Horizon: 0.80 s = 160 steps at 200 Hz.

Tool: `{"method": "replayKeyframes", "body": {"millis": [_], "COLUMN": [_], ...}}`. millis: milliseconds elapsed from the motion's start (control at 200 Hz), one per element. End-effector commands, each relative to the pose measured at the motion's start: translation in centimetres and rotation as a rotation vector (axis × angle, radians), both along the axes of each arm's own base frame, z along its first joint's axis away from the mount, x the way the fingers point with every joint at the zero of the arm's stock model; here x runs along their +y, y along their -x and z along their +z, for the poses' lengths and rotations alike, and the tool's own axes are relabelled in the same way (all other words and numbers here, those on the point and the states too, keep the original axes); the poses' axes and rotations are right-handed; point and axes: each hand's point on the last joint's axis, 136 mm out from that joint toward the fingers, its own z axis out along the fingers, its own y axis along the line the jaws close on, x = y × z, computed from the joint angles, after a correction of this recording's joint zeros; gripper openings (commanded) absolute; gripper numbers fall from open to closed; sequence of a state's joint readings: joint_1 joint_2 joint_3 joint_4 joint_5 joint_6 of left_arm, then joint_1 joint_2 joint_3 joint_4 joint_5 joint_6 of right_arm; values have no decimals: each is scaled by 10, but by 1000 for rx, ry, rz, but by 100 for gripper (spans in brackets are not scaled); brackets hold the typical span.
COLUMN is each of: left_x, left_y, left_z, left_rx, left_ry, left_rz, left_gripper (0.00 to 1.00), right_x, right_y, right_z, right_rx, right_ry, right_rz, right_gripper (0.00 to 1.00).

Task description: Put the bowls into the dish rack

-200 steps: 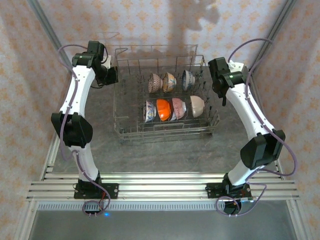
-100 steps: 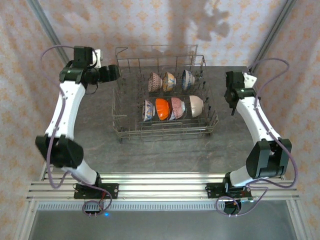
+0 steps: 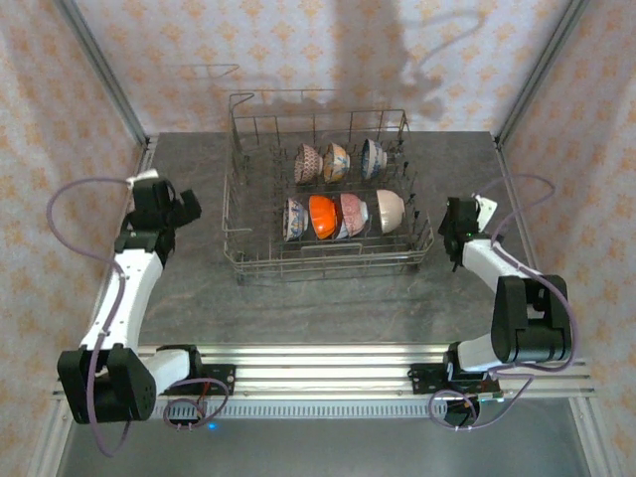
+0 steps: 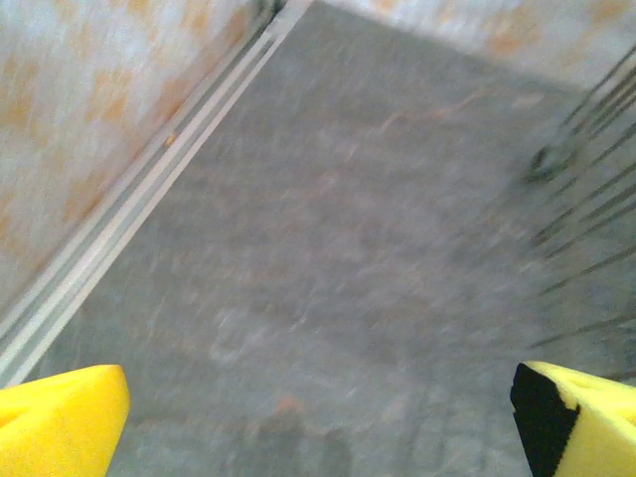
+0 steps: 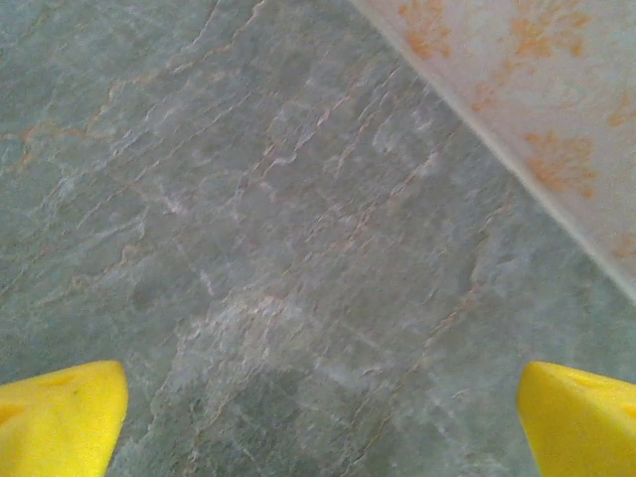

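Top external view, what does it carry that the wrist cameras miss?
— The dish rack on the far half of the grey table, seven bowls standing on edge among its tines: three in the far row, four in the near row, the orange bowl second from left. The left gripper and right gripper stand off either side, well apart from it.
— And the wrists?
— Left wrist: yellow pads spread wide over bare tabletop, nothing between them, the rack's wires blurred at the right edge. Right wrist: pads just as wide, empty, above veined stone beside the patterned wall.
— The tally?
— One rack, seven bowls, two grippers, both agape
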<state>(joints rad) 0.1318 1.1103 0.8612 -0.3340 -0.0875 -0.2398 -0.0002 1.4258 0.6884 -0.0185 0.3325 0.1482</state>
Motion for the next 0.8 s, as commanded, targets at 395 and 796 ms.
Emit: {"method": "replayKeyframes", "body": {"millis": [395, 796], "left_x": [6, -16], "left_y": [13, -12], "left_z": [-68, -64], "left_rx": [-168, -355], "left_ry": [-204, -263], "left_rz": [58, -24], "left_gripper": [99, 99], "right_x": [48, 65], "right_y": [-31, -35], "right_z": [24, 5], "right_rx": [-348, -379], "right_ry": [92, 51], "right_rz": [256, 371], "right_gripper": [100, 100]}}
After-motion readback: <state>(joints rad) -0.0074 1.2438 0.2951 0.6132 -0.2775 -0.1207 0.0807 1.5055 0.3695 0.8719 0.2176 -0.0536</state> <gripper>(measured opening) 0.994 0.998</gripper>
